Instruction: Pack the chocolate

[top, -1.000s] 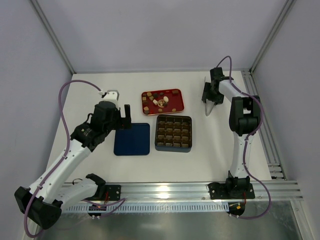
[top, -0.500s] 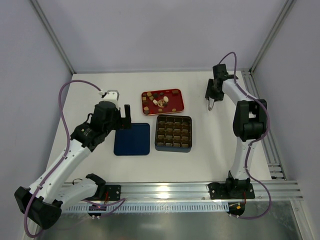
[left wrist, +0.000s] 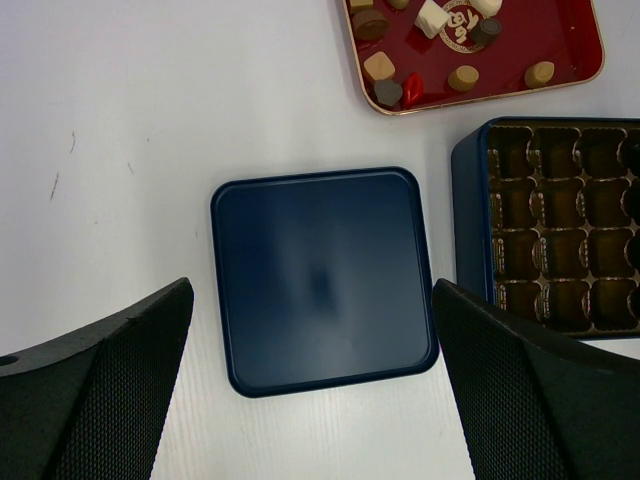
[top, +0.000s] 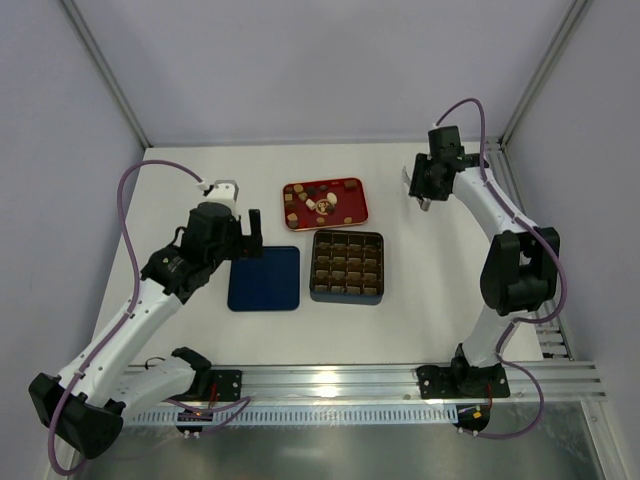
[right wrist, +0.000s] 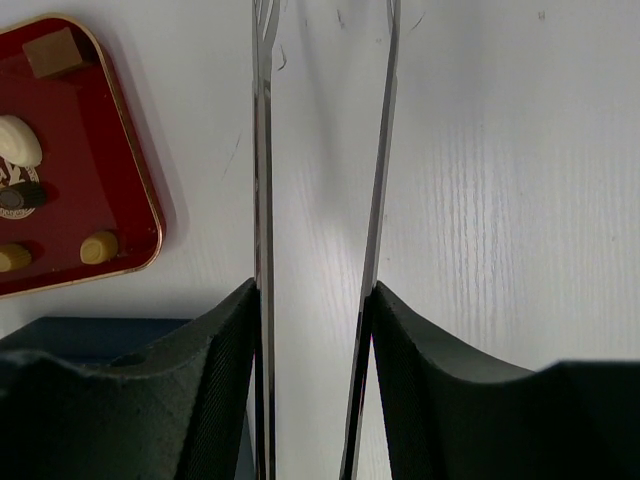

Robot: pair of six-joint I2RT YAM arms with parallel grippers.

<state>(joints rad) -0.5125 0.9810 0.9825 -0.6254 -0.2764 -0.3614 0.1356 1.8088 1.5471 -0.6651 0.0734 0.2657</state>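
A white counter (top: 440,300) holds three things bunched at its middle: a red rectangular tray with a gold rim (top: 364,205) at the back, a dark blue square gridded box (top: 347,299) just in front of it, and a flat dark blue square lid (top: 264,278) just left of the box. Only thin strips of counter part them. Bare counter lies wide on the left, the right and along the front. The left hand (top: 247,235) hangs above the lid's far edge. The right hand (top: 425,200) sits right of the tray, apart from it. Pale walls (top: 300,70) close in three sides.

My left camera cuts off the red tray (left wrist: 572,28) at the top and the box (left wrist: 468,220) at the right. My right fingers (right wrist: 262,150) run off the top, tips unseen.
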